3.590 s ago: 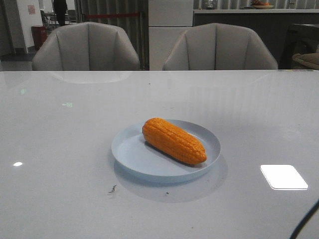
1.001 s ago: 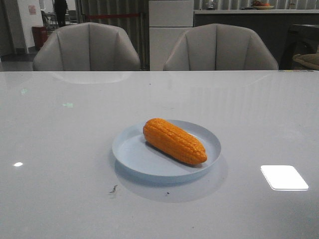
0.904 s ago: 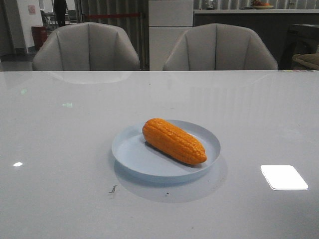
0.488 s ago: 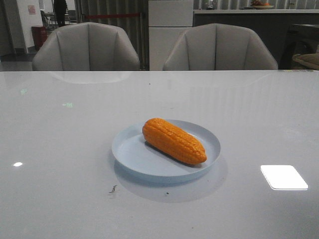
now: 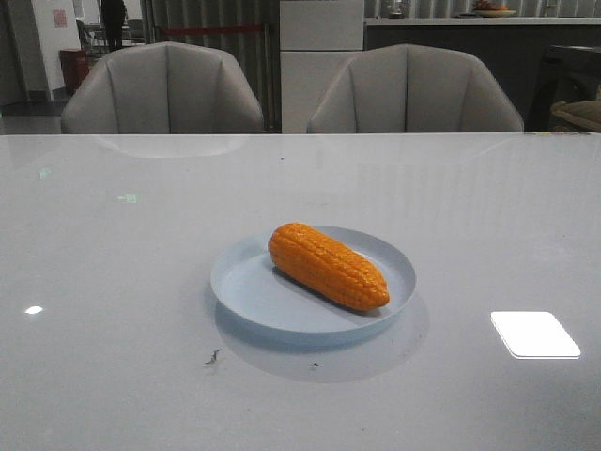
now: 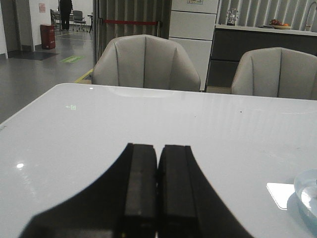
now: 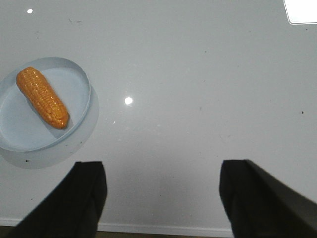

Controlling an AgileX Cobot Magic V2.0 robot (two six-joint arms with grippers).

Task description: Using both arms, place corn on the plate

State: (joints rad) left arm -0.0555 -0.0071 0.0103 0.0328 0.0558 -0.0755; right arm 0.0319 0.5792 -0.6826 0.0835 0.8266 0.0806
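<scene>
Corn (image 5: 328, 266) unmoved since earlier, we see it on plate (image 5: 254, 297), tip toward 4 o'clock, left gripper (image 6: 157, 193) closed empty, right gripper (image 7: 163, 198) wide open.

The left wrist view's edge cuts off most of the plate (image 6: 308, 198).

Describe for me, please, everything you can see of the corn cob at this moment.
The corn is one orange cob, covered in neat rows of bumpy kernels, with a slightly glossy, plastic-like look. One end is blunt and the other tapers to a rounded tip. It lies on its side, whole, inside the pale blue plate, angled with the blunt end farther and to the left and the tip nearer and to the right in the front view. Only the plate touches it; neither gripper is near it.
</scene>
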